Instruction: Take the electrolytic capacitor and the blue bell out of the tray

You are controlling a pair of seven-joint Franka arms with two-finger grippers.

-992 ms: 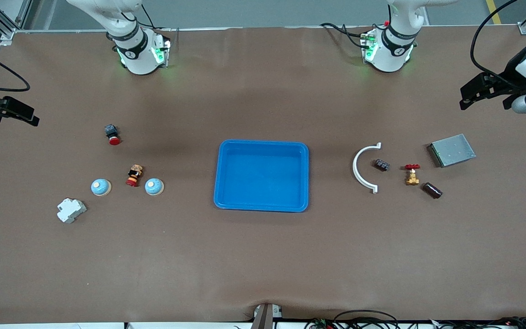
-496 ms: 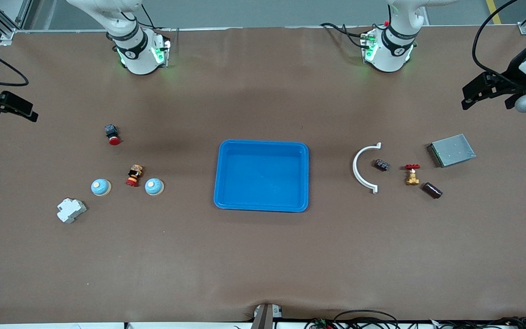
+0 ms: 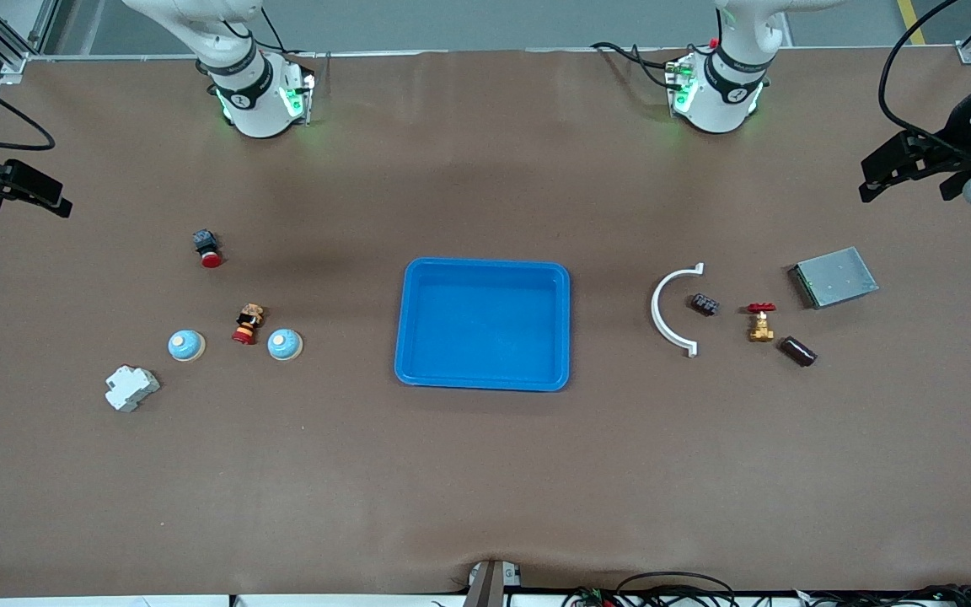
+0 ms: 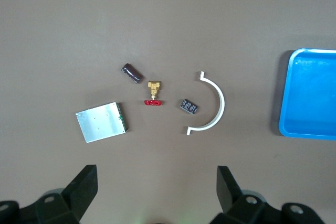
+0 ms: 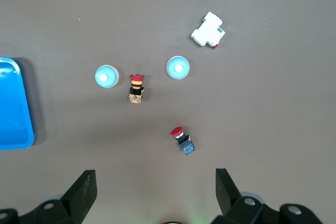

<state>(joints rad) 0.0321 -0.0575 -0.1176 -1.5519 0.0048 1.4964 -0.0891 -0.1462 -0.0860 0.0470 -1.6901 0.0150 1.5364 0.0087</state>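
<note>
A dark cylindrical capacitor (image 3: pixel 797 351) lies on its side; two blue dome bells (image 3: pixel 186 345) (image 3: pixel 284 344) sit upright.

High front camera; two downward wrist cameras

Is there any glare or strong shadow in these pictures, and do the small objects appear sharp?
Front view: even light, a pale sheen on the table near the bases, a soft shadow beside the blue tray. Left wrist view: the capacitor is sharp, with only a thin shadow. Right wrist view: the two bells are crisp, without glare.
</note>
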